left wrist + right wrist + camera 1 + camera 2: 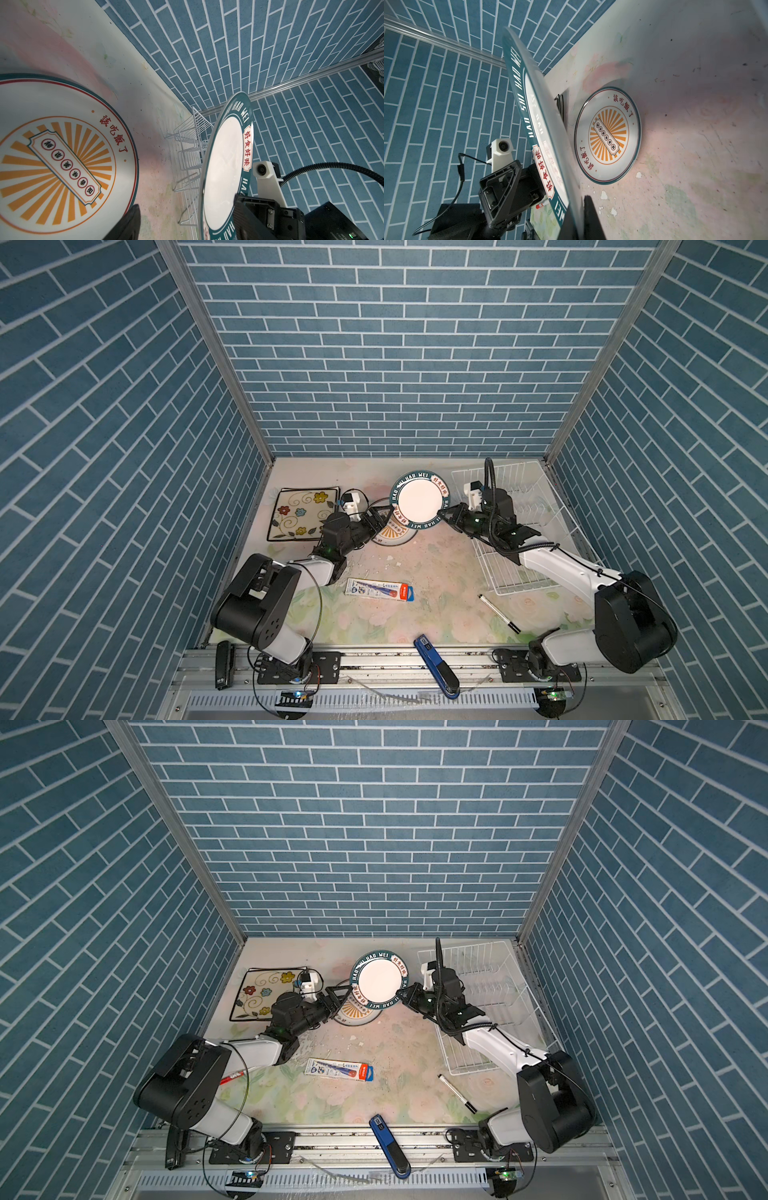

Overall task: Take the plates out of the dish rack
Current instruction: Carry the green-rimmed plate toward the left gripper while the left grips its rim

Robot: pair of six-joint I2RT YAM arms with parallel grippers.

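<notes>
One teal-rimmed plate (419,499) hung clear of the dish rack (540,506), pinched at its rim by the closed right tool (448,517); left tool (379,517) gaped beside the opposite rim (no grip seen). Risk: early release would drop it onto the sunburst plate (392,538) on the surface (436,572) below.

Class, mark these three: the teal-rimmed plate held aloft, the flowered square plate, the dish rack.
teal-rimmed plate (419,501): in a top view, its white centre.
flowered square plate (300,512): in a top view, the blue flower near its middle.
dish rack (521,476): in a top view, its far wire wall.
</notes>
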